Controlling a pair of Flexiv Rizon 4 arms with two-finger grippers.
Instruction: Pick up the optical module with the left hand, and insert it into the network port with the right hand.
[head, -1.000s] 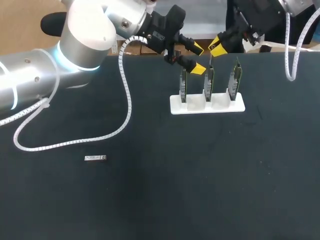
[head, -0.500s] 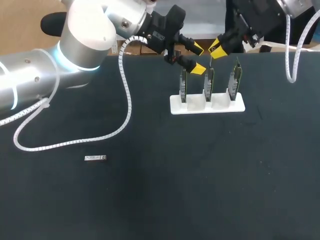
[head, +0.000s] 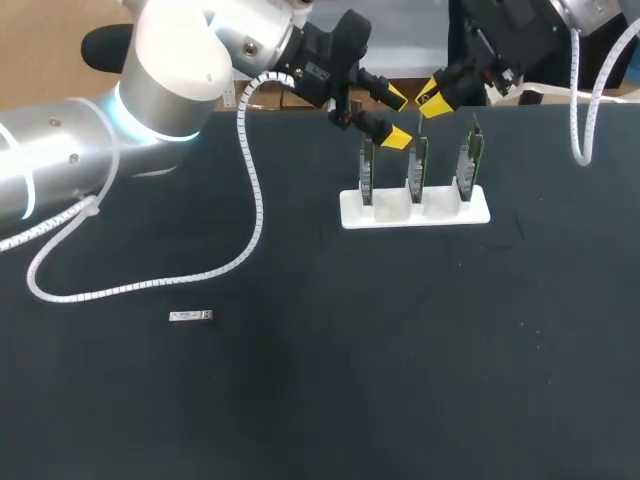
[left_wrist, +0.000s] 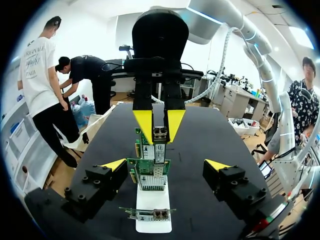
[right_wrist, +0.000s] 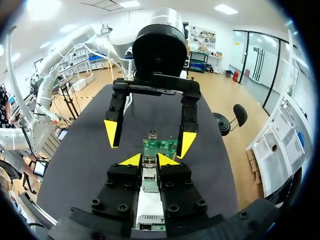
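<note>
Tightly drawn together, the fingers of the right gripper (right_wrist: 148, 162) clasp the optical module (right_wrist: 148, 176) from both sides. The small metal piece hangs from the yellow ends just above the top edge of the middle card (head: 419, 165). At nine o'clock of it in the head view, the left gripper (head: 397, 117) stands released, its fingers spread wide and holding nothing, near the tops of the left card (head: 367, 172) and the middle card. These two and the right card (head: 469, 160), all green, stand upright in a row in a white holder (head: 415, 212), at one o'clock from the middle of the black table (head: 400, 380). Well apart, at eight o'clock, a silver bar (head: 190, 316) lies flat.
</note>
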